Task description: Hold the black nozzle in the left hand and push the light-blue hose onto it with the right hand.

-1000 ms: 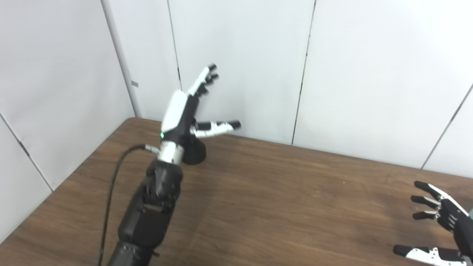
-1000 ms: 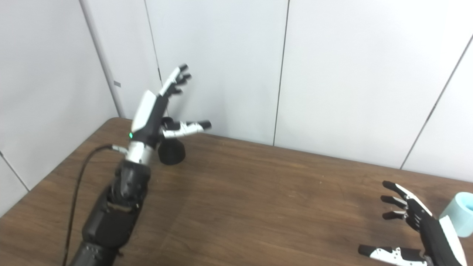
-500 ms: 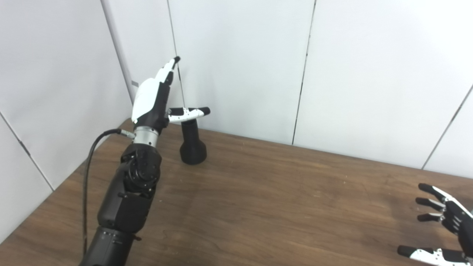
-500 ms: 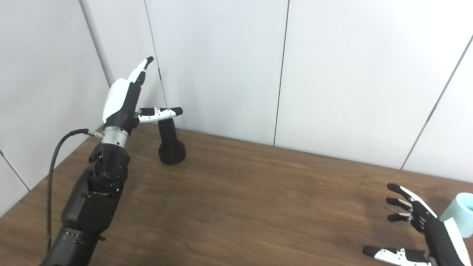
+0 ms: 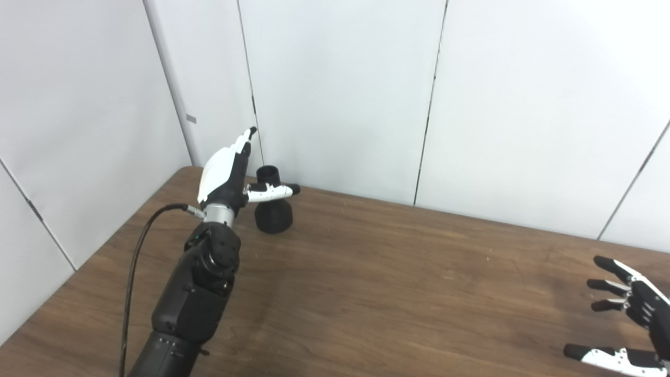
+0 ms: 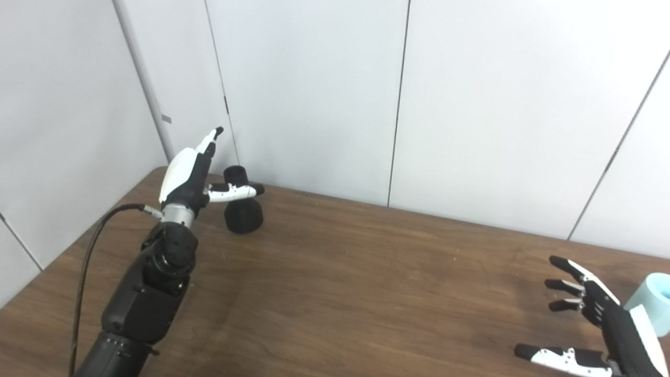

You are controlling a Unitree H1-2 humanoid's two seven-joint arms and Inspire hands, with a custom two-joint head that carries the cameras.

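Note:
The black nozzle [image 5: 271, 207] stands upright on the brown table [image 5: 377, 272] near its far left corner, wide base down. My left hand [image 5: 226, 175] is just left of it, open, fingers pointing up, and its thumb crosses in front of the nozzle's neck without gripping it. A light-blue hose [image 6: 649, 303] shows only in the right eye view, at the right edge. My right hand [image 6: 602, 324] hovers open just left of the hose, fingers spread, holding nothing.
White wall panels [image 5: 340, 94] close in the table at the back and the left. A black cable [image 5: 138, 272] runs along my left arm. Bare tabletop lies between the two hands.
My left hand has swung left off the nozzle, turned edge-on, then dropped until its thumb is at the nozzle's neck. The right hand has barely moved.

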